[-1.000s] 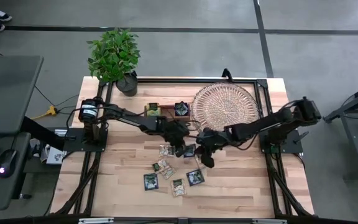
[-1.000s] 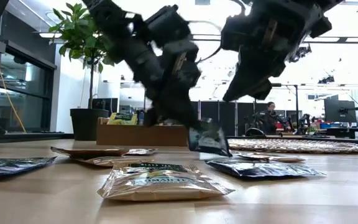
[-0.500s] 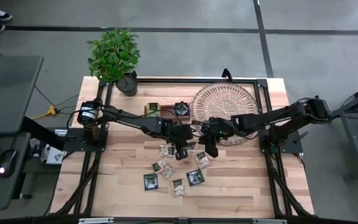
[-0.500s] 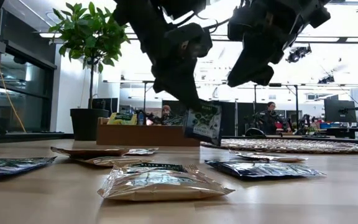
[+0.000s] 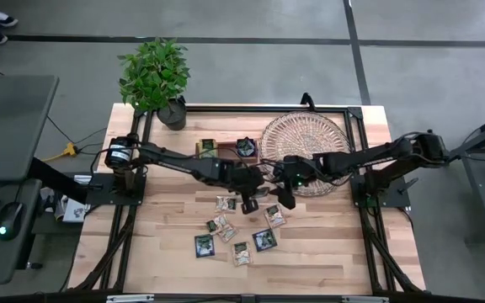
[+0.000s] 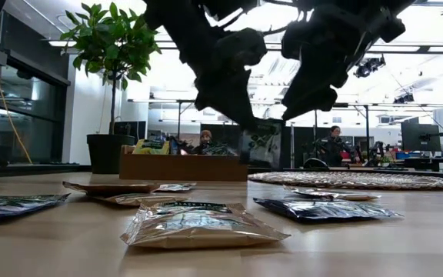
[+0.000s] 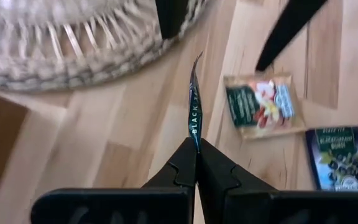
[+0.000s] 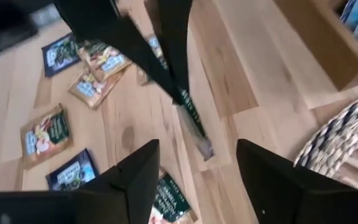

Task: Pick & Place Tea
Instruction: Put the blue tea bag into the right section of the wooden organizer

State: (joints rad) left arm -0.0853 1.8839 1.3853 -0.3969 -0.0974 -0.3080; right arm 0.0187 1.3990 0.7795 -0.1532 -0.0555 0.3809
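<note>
My left gripper [image 7: 196, 142] hangs over the middle of the table [image 5: 167, 227] and is shut on a dark tea sachet [image 7: 194, 106], which shows edge-on in the left wrist view and face-on in the low view [image 6: 261, 146]. My right gripper [image 8: 197, 177] stands open just to the sachet's right [image 5: 286, 197], its fingers apart on either side of the sachet's free end [image 8: 191, 124] without touching it. Several more tea sachets [image 5: 234, 231] lie flat on the wood nearer the front edge. My left gripper pinches one edge of the dark sachet [image 7: 194, 138] between its two fingers, at their free ends. The fingers slant down from the table's left side. The sachet sticks out beyond the fingertips in line with them, lifted clear of the table.
A round wicker tray [image 5: 306, 143] lies at the far right, close behind my right gripper. A narrow wooden box [image 5: 226, 150] holding sachets stands to the tray's left, and a potted plant [image 5: 154, 76] at the far left corner. Bare wood shows on the left.
My left gripper has risen and turned, carrying the dark sachet from just above the table up clear of it; the sachet has turned about. My right gripper has moved back toward the wicker tray and opened close by the sachet.
</note>
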